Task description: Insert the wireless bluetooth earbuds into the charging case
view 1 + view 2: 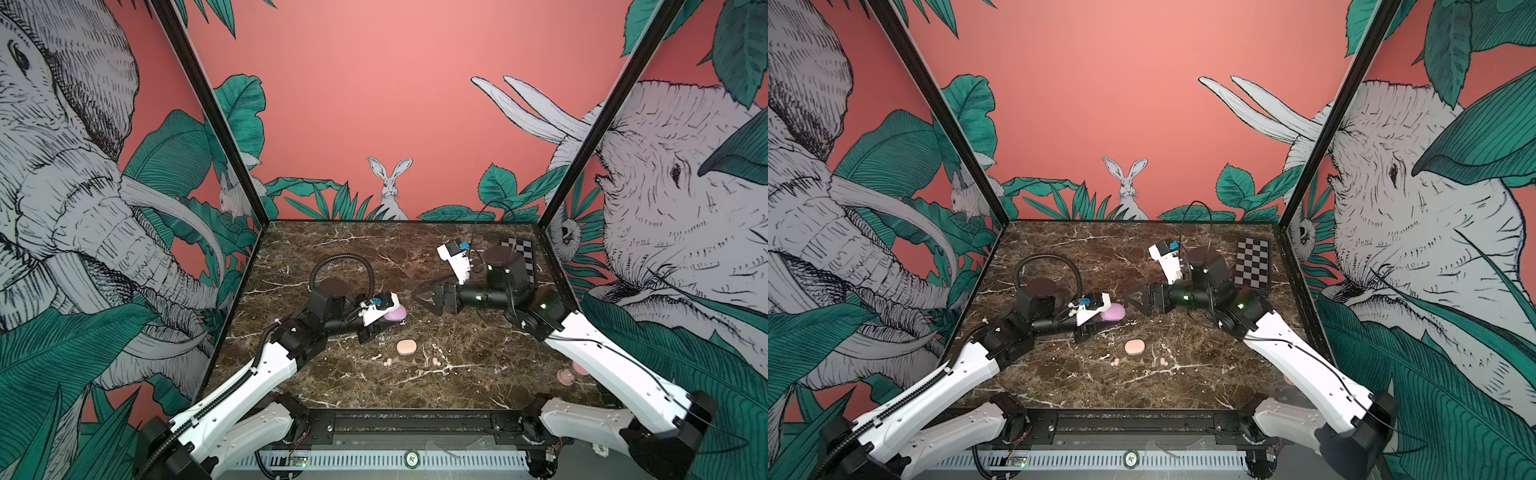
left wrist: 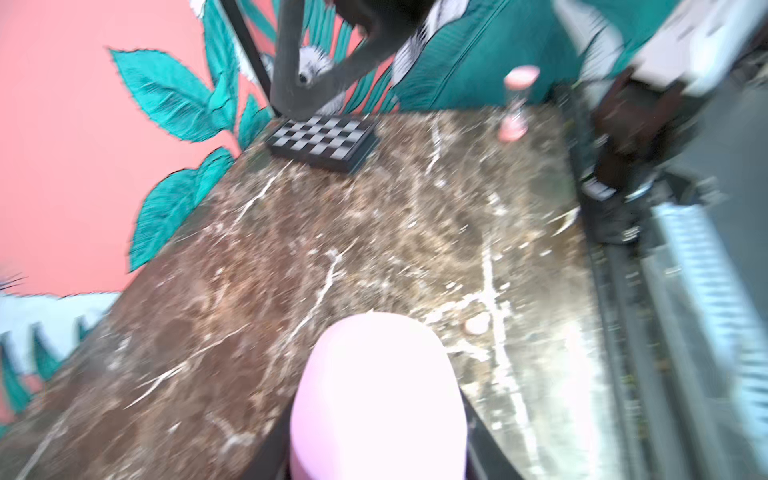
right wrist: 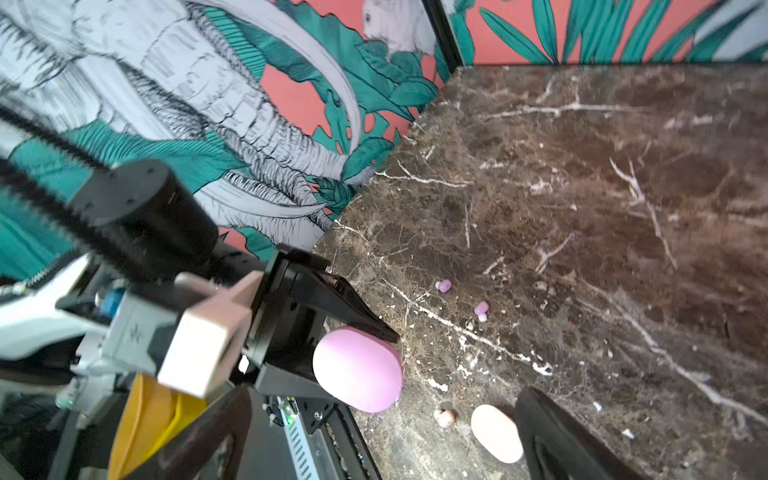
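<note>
nothing readable is showing up anywhere, the round badge [image 1: 412, 459] on the front rail [image 1: 374, 460] is looking too tiny and blurry to make out

White shells on both arms, black joints. Ribbed black cable hose looping over the left arm [image 1: 257, 365], thin black wire along the right arm [image 1: 602, 353]. Black triangular fingers [image 3: 357, 316], tiny green LEDs glowing on the right one.
</note>
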Action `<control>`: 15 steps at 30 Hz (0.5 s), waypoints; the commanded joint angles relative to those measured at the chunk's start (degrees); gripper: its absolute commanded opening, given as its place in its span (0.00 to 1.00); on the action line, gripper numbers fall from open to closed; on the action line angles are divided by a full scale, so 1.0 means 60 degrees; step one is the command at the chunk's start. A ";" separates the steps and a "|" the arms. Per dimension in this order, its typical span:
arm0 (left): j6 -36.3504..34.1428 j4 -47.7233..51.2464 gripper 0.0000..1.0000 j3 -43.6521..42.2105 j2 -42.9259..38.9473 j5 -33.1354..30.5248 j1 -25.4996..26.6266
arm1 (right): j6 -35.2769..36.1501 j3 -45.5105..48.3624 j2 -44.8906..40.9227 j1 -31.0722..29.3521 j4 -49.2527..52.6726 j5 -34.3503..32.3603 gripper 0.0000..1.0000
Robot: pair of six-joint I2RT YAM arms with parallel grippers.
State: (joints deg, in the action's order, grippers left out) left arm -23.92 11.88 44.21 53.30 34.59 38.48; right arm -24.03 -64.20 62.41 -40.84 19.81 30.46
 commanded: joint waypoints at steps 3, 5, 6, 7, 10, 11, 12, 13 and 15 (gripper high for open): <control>0.1394 0.1687 0.00 0.0780 0.0121 0.2211 0.0006 | 0.1928 0.0769 -0.0564 -0.0126 -0.0972 0.1200 0.97; 0.1634 0.1887 0.00 0.0891 0.0210 0.2292 0.0005 | 0.2337 0.0806 -0.0656 -0.0416 -0.0903 0.1342 0.97; 0.1671 0.1956 0.00 0.0922 0.0221 0.2291 0.0016 | 0.2672 0.0739 -0.0686 -0.0624 -0.0661 0.1286 0.97; 0.1715 0.1940 0.00 0.0889 0.0213 0.2309 0.0003 | 0.2988 0.0666 -0.0690 -0.0832 -0.0400 0.1120 0.98; 0.1944 0.1706 0.00 0.0744 0.0248 0.2387 0.0001 | 0.3548 0.0672 -0.0727 -0.1234 -0.0065 0.0570 0.98; 0.1966 0.1671 0.00 0.0727 0.0314 0.2456 -0.0011 | 0.3712 0.0701 -0.0712 -0.1405 -0.0024 0.0362 0.98; 0.1987 0.1669 0.00 0.0755 0.0391 0.2561 -0.0008 | 0.3836 0.0725 -0.0692 -0.1553 0.0022 0.0124 0.98; 0.2007 0.1668 0.00 0.0776 0.0464 0.2638 -0.0012 | 0.3920 0.0753 -0.0679 -0.1673 0.0038 0.0009 0.98; 0.2024 0.1608 0.00 0.0781 0.0496 0.2792 -0.0040 | 0.4175 0.0755 -0.0612 -0.1900 0.0176 -0.0403 0.98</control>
State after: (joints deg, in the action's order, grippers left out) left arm -13.34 20.93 48.29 56.14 48.01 38.48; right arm -3.57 -59.51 59.05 -50.81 20.36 32.21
